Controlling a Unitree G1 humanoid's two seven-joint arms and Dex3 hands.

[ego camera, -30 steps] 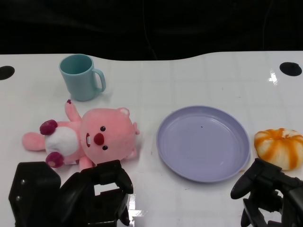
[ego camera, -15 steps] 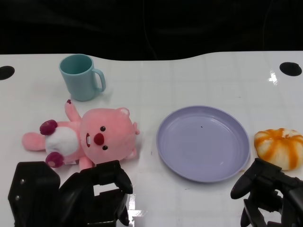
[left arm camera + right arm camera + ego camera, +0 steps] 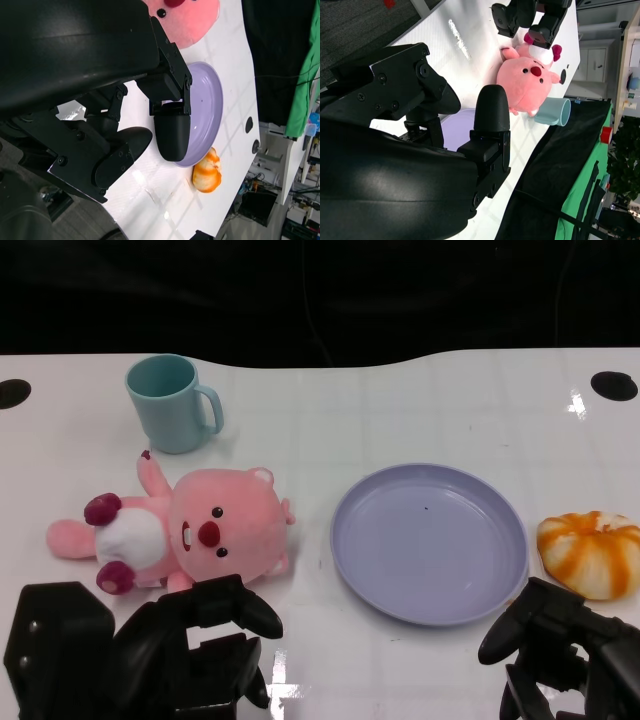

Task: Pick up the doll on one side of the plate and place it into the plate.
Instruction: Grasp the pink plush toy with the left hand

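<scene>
White table (image 3: pixel 400 400), head view: pink doll (image 3: pixel 190 530) left of empty purple plate (image 3: pixel 430 540).
Both wrist views show green backdrop (image 3: pixel 580 165); left hand (image 3: pixel 180 650) and right hand (image 3: pixel 560 655) empty, fingers apart.

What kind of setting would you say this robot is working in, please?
Probably a robotics lab or test room: a white table backed by black curtain, with a green cloth hanging beyond it, and staged props, a pink doll, purple plate and teal mug.

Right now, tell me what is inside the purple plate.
The purple plate holds nothing; only a tiny dark speck shows on its surface. The pink doll lies on the table to one side, the orange-and-white toy on the other. In the head view nothing covers its inside.
</scene>
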